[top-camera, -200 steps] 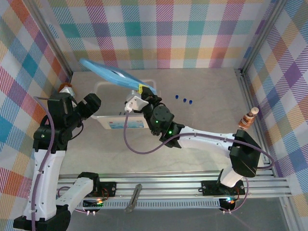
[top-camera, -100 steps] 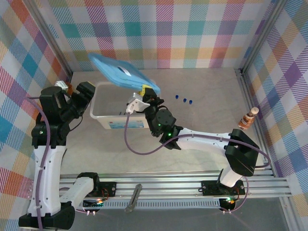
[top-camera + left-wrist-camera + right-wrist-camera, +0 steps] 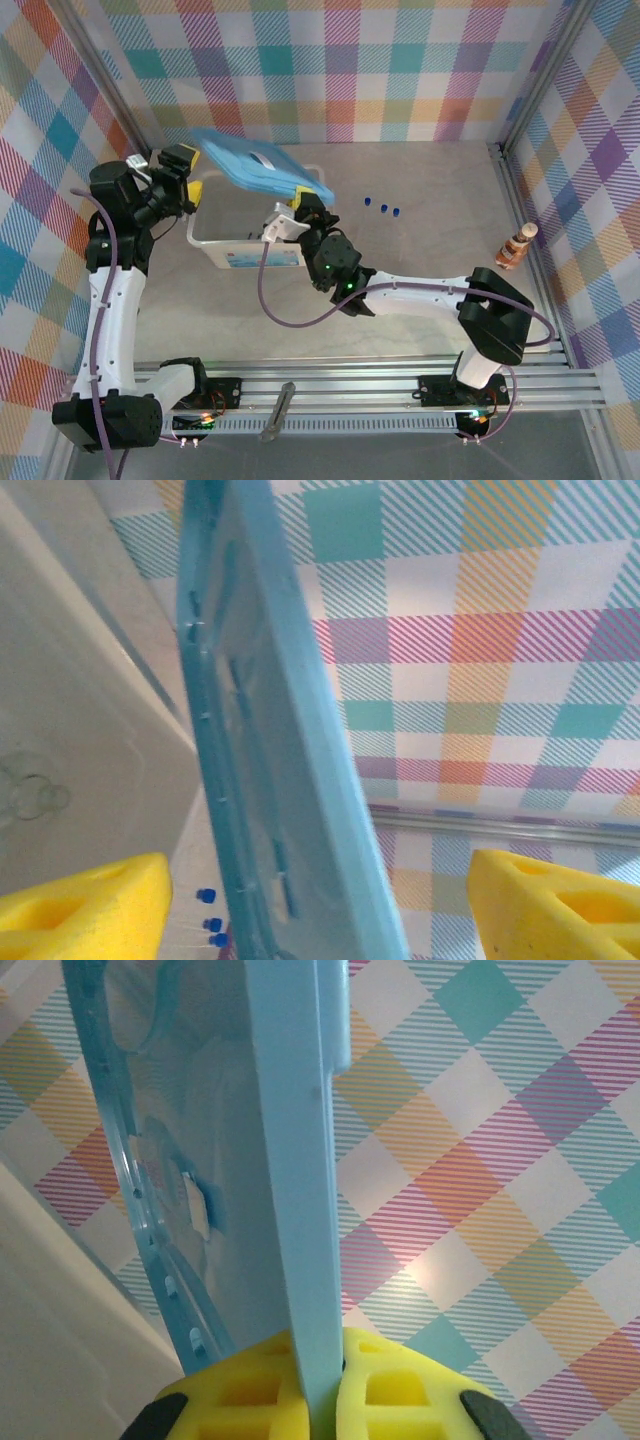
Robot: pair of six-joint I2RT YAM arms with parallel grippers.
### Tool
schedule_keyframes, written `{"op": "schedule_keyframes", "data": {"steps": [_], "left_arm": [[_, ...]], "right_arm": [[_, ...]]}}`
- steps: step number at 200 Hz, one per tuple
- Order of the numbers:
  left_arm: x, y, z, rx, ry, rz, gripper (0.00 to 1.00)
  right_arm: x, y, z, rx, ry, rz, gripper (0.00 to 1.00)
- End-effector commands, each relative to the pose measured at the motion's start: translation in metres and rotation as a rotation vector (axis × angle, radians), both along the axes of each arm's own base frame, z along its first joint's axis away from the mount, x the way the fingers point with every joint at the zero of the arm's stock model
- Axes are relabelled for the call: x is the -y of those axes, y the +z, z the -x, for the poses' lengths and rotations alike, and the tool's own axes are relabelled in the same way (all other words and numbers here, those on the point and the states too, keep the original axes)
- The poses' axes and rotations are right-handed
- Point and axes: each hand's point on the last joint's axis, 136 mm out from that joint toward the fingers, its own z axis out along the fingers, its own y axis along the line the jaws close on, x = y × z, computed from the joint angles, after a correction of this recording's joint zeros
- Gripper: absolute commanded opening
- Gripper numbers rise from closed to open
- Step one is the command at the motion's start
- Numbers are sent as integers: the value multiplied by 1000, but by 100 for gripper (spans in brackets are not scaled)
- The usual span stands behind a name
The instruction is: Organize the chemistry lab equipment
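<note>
**Tubes** [image 3: 383, 208]. We count three blue caps in a short row on the counter [image 3: 430, 280], at 3 o'clock of the bin [image 3: 225, 255] and well apart from both end effectors. We can barely make out the clear barrels. We judge the tubes light, thin-walled, breakable and quick to roll. We would take each one across the barrel just beside its cap, pads square to its length, closing gently.

**Lid** [image 3: 260, 165]. Translucent blue, tilted in the air over the bin's 12 o'clock rim. We judge it light and stiff enough to keep its shape, but thin and slick. Pinched at one edge it may swing or slip, so a second hold on the opposite edge would steady it.

**Bin.** White, open-topped, standing on the counter at 9 o'clock of the tubes. Its contents are too dim for us to list.

**Right end effector** [image 3: 318, 1380]. Its yellow pads [image 3: 250, 1395] are pressed together on the lid's edge, pinching it.

**Left end effector** [image 3: 320, 908]. It is at the lid's 9 o'clock end with its fingers [image 3: 85, 910] spread wide. The lid's edge runs between them and, as far as we can tell, touches neither.
</note>
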Motion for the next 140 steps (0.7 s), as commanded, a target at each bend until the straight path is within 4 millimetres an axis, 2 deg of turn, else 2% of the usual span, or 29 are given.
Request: {"op": "schedule_keyframes", "data": {"steps": [1, 66, 86, 108, 140], "left_arm": [[4, 18, -8, 53, -44, 54, 78], [6, -13, -33, -38, -91, 51, 77], [8, -19, -39, -47, -107, 51, 74], [9, -24, -43, -51, -116, 55, 69], [11, -24, -50, -44, -139, 70, 54]], "right_arm": [[2, 21, 10, 58, -1, -81, 0], [-7, 17, 17, 83, 6, -41, 0], [-9, 14, 17, 86, 3, -26, 0], [-14, 10, 15, 94, 1, -7, 0], [-17, 12, 14, 109, -4, 2, 0]]}}
